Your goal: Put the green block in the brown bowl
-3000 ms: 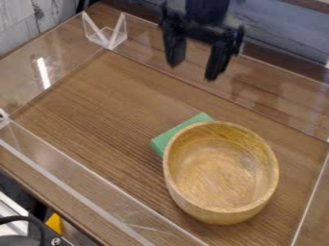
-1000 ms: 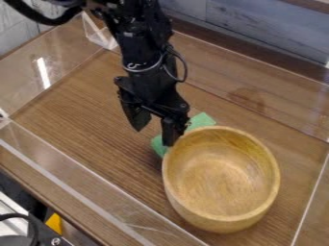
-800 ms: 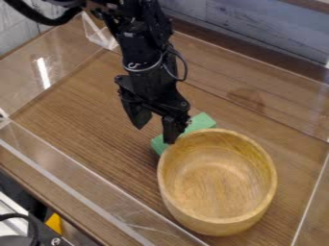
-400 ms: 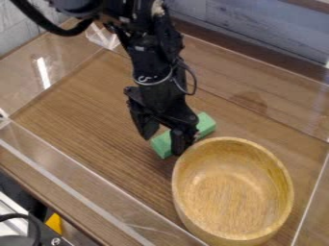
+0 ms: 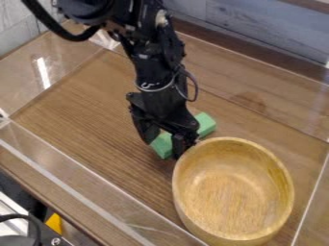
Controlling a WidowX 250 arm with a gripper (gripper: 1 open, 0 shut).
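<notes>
Currently, black claw [image 5: 164,148] wide open over green block [image 5: 199,125], contact unclear, beside brown bowl [image 5: 233,190]

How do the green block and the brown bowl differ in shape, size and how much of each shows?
The green block is a straight-edged bar; the brown bowl is round and hollow. The bowl is far bigger than the block. The gripper partly covers the block, while the bowl's opening shows fully. Both are on the wooden table.
</notes>
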